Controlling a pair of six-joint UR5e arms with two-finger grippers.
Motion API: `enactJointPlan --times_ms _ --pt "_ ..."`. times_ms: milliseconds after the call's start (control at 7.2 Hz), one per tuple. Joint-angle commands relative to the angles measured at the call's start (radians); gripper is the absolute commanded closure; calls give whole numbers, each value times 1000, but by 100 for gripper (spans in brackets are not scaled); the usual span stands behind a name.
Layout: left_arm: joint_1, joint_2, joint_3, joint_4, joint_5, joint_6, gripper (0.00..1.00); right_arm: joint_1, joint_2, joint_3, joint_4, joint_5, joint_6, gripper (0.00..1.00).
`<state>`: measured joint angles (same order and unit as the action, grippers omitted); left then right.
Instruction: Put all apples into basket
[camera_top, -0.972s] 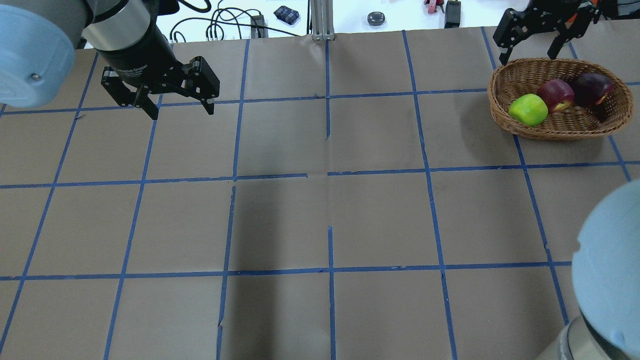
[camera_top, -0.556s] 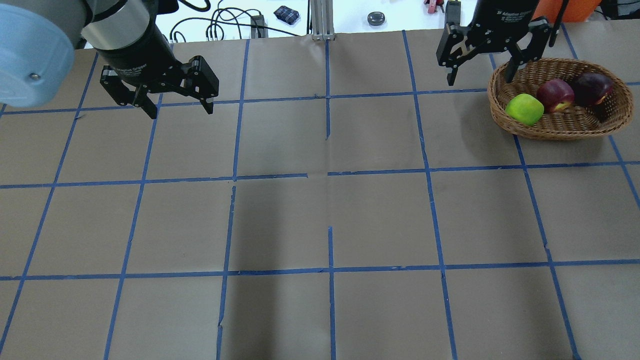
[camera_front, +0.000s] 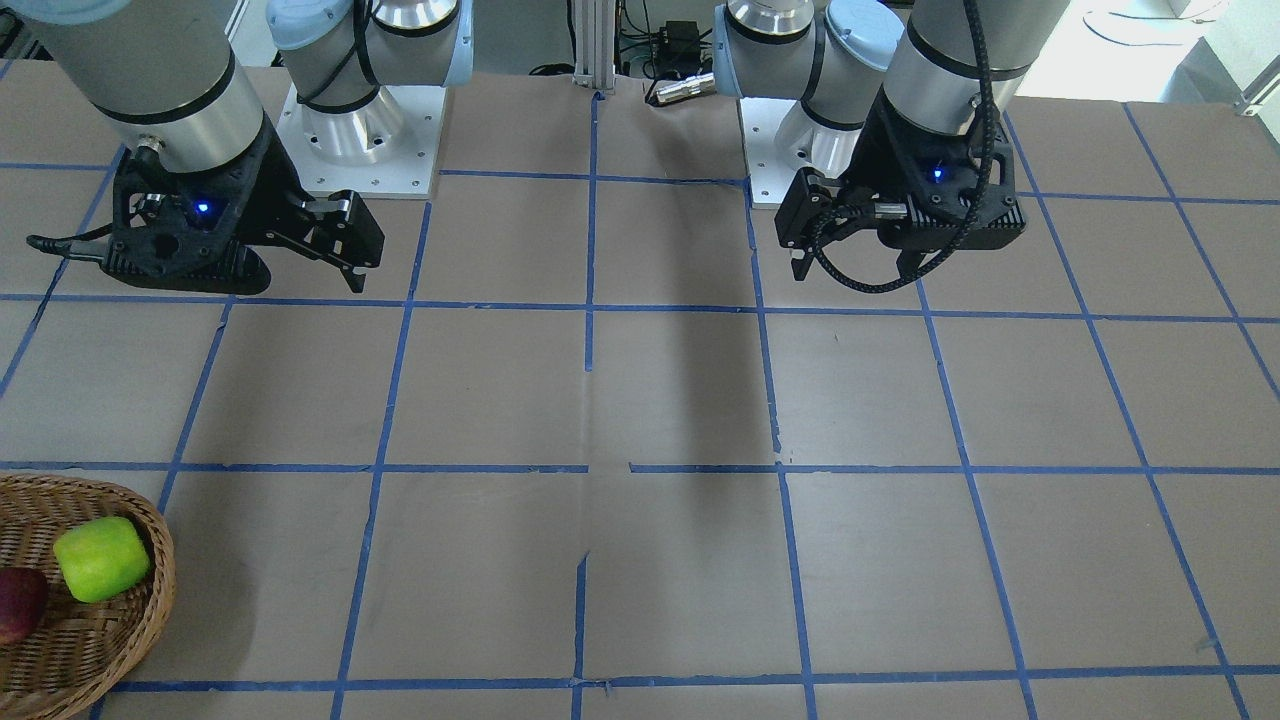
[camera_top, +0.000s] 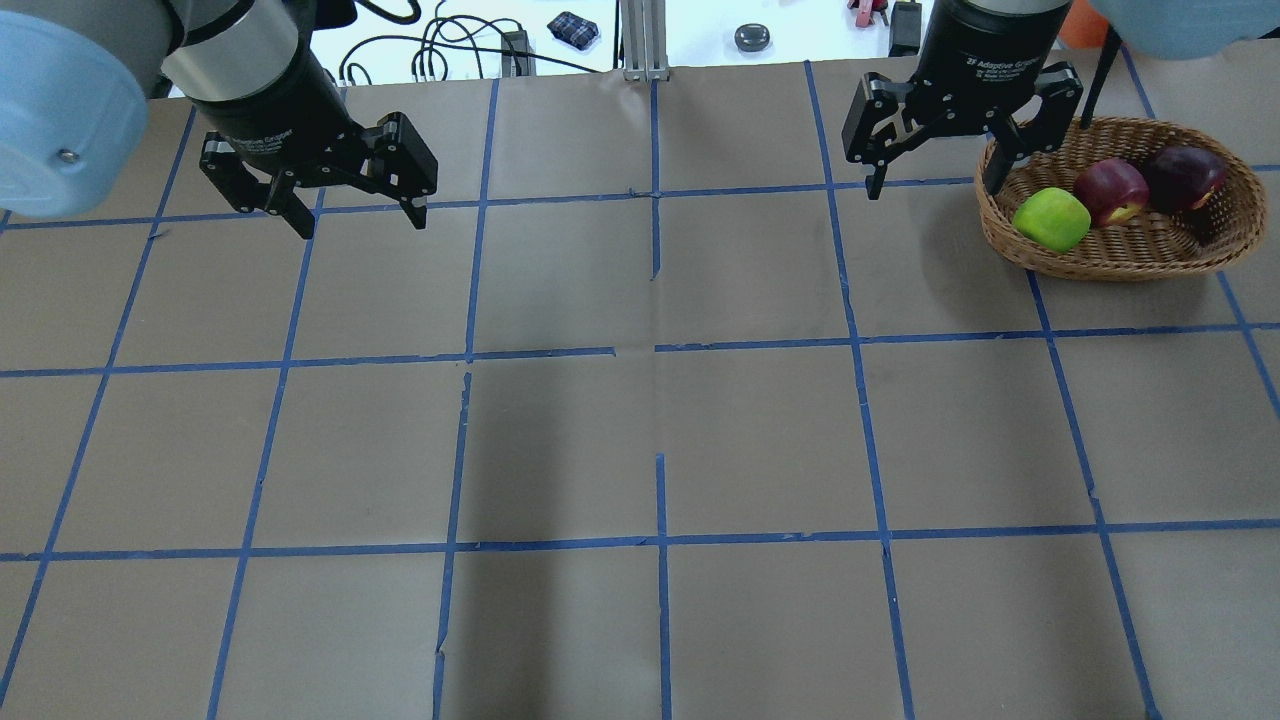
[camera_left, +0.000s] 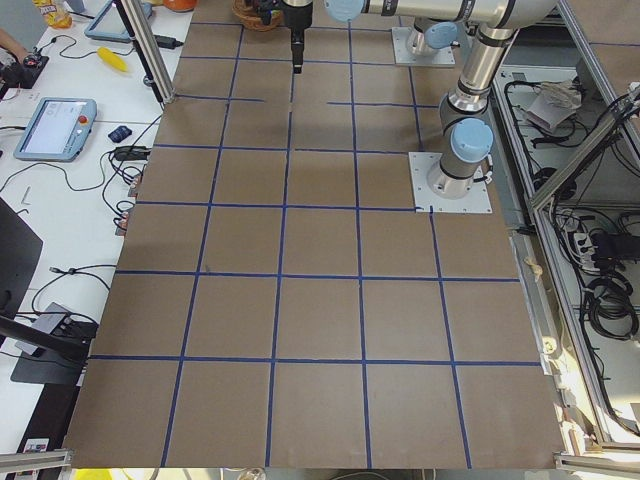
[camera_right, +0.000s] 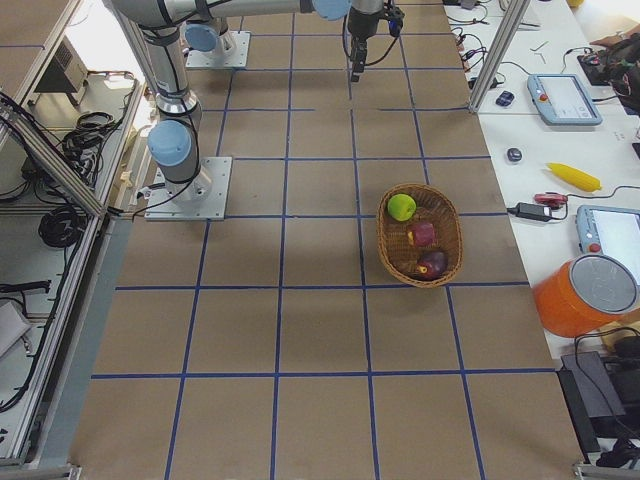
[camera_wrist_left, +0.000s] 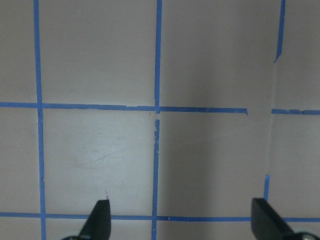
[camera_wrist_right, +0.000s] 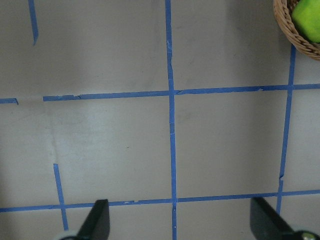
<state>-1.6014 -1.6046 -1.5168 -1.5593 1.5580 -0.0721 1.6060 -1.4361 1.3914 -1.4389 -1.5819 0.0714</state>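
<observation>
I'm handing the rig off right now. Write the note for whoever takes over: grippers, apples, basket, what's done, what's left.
Left gripper: open, empty, over bare table far from the basket.
Right gripper: open, empty, high over bare table, away from the wicker basket.
Apples: the green apple, red apple and dark maroon apple all lie inside the basket.
Done: all three apples are in.
Left: no apple shows outside the basket, so probably only parking the arms.
</observation>
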Motion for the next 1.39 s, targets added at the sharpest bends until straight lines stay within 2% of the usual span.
enactJointPlan --times_ms 0,833,1250 --pt "0 -1 0 2 1 0 0 -14 -7 9 6 37 -2 0" --pt "0 -1 0 4 -3 0 0 -17 -50 35 14 31 -4 0" --pt "0 -1 1 4 -4 0 0 -15 -70 81 11 34 2 0"
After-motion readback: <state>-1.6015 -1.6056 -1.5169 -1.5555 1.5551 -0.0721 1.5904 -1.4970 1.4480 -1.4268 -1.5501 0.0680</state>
